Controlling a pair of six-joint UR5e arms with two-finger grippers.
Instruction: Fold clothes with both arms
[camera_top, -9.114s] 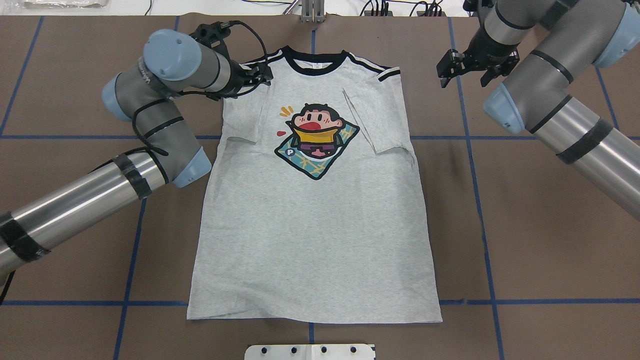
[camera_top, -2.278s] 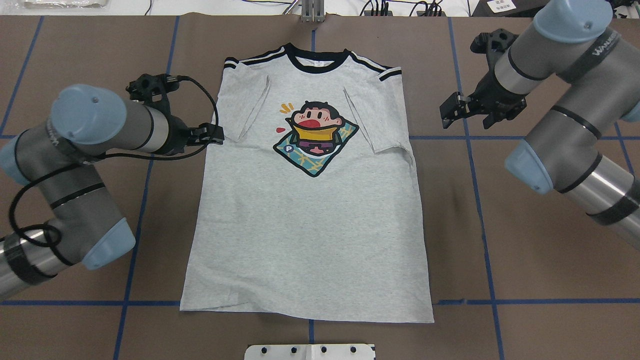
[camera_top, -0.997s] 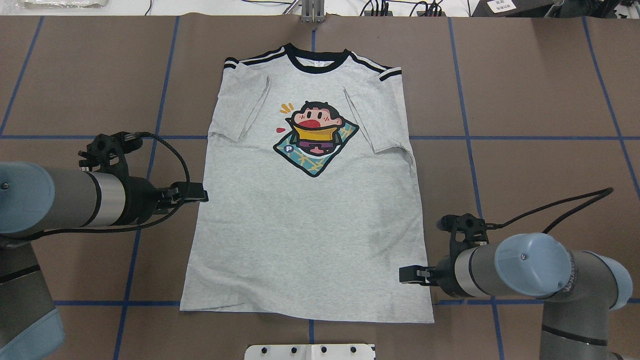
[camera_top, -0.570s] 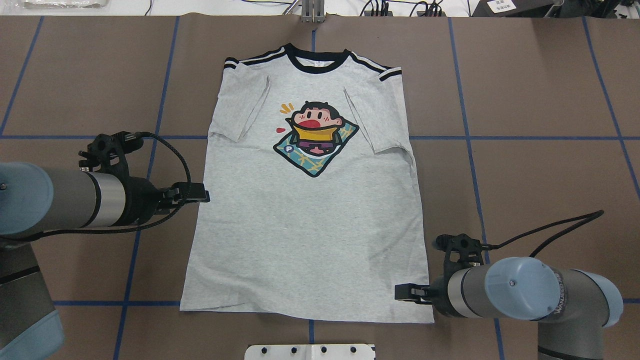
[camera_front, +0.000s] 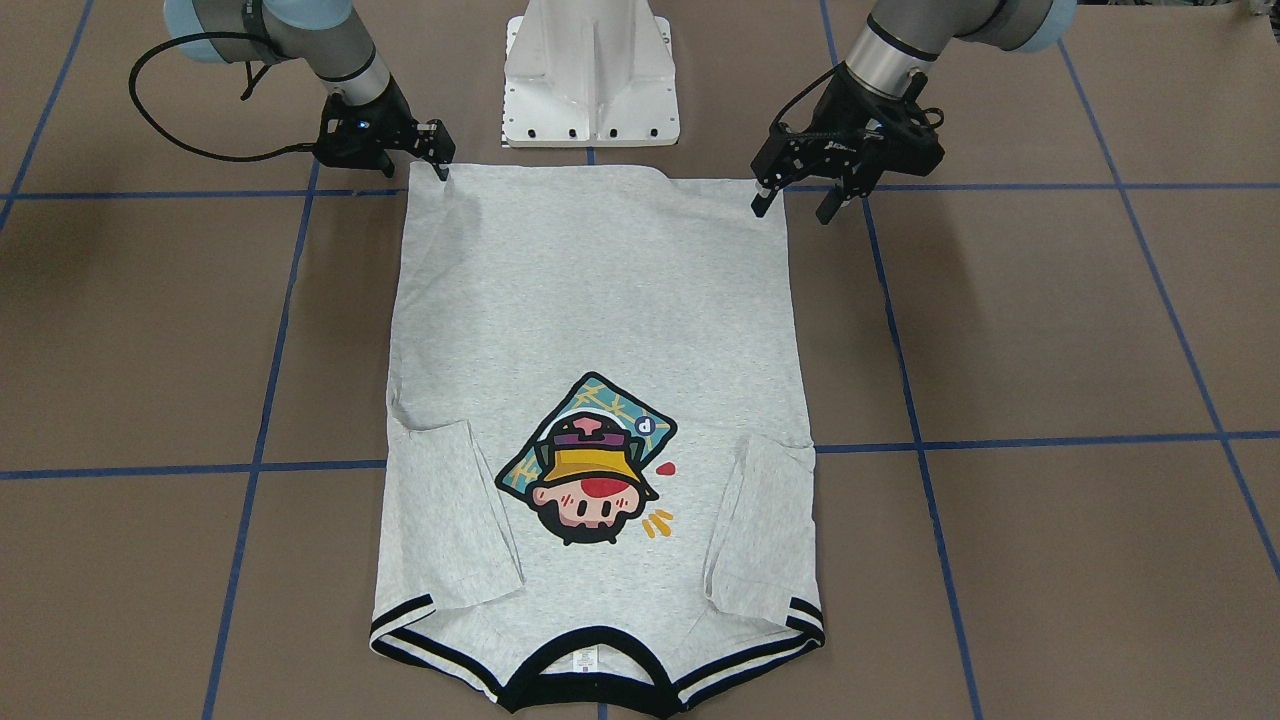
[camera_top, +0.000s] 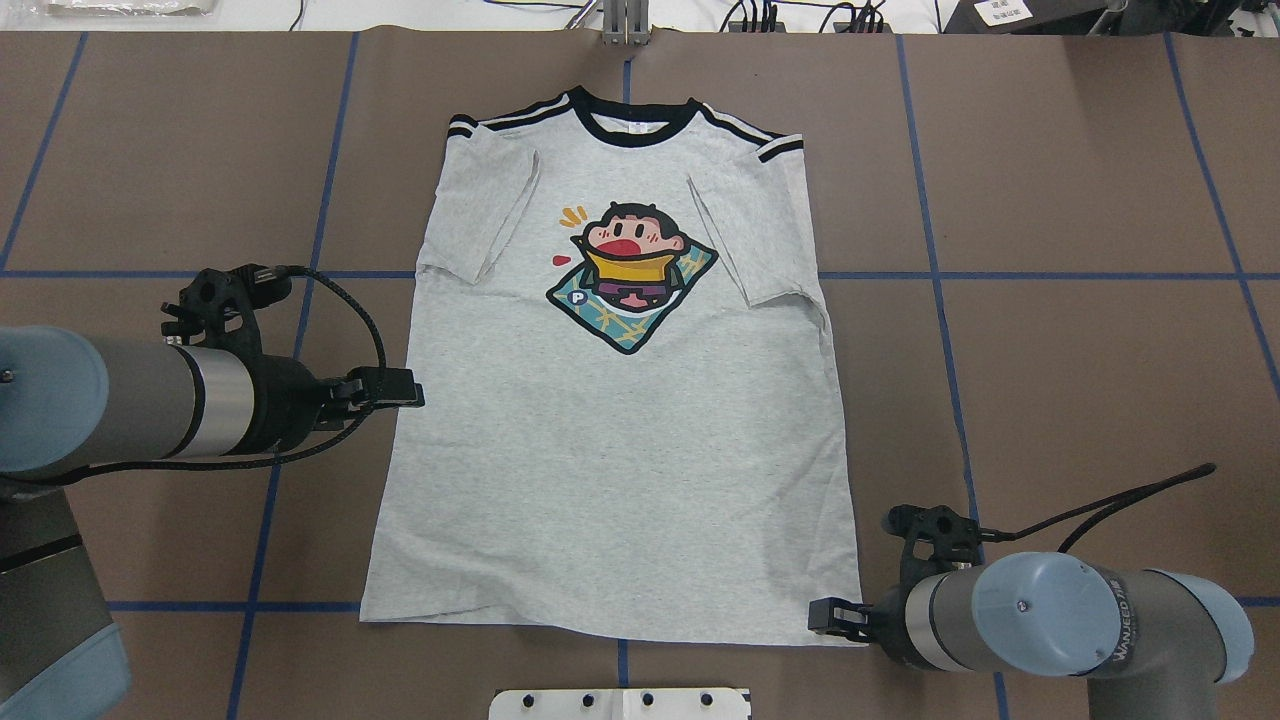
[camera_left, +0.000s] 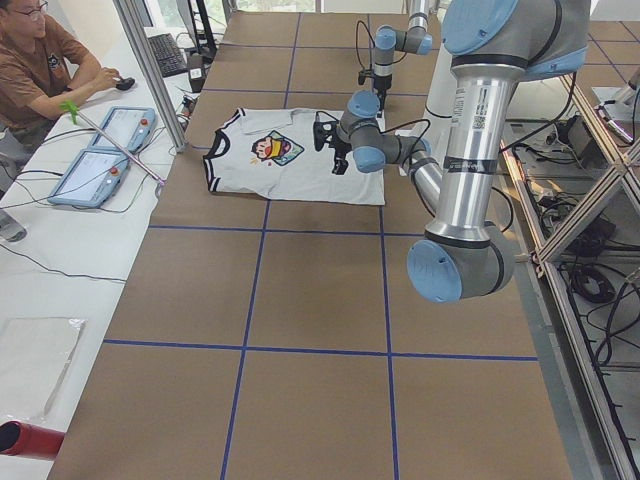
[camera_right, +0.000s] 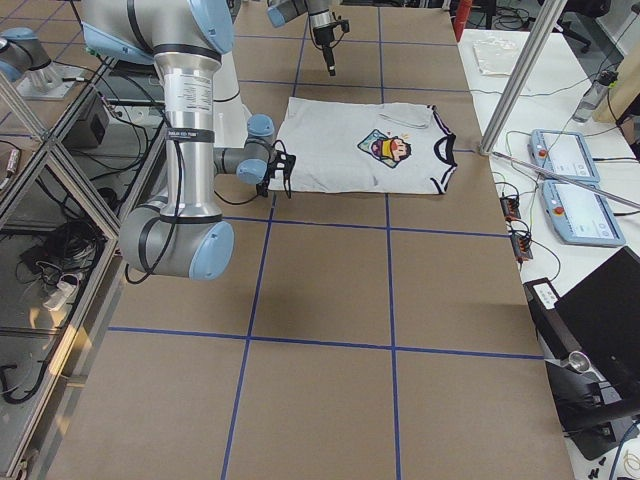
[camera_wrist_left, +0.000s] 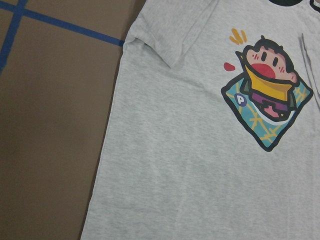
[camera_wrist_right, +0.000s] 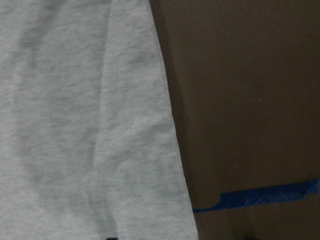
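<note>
The grey T-shirt (camera_top: 620, 450) lies flat and face up, collar away from the robot, with both sleeves folded inward over the chest. My right gripper (camera_front: 415, 170) sits low at the hem's right corner (camera_top: 825, 617) and looks open. Its wrist view shows only the shirt's side edge (camera_wrist_right: 75, 125) close up. My left gripper (camera_front: 793, 205) hangs open well above the shirt's left edge (camera_top: 405, 388), holding nothing. Its wrist view looks down on the cartoon print (camera_wrist_left: 267, 87) from some height.
The white pedestal base (camera_front: 590, 70) stands just behind the hem. Blue tape lines cross the brown table (camera_top: 1100, 350). A person (camera_left: 40, 60) sits at a side table with two tablets (camera_left: 100, 150) beyond the collar end.
The right gripper has travelled toward the robot along the shirt's right edge and reached the hem corner. The left gripper has risen and moved toward the robot along the left edge. The shirt lies as before.
</note>
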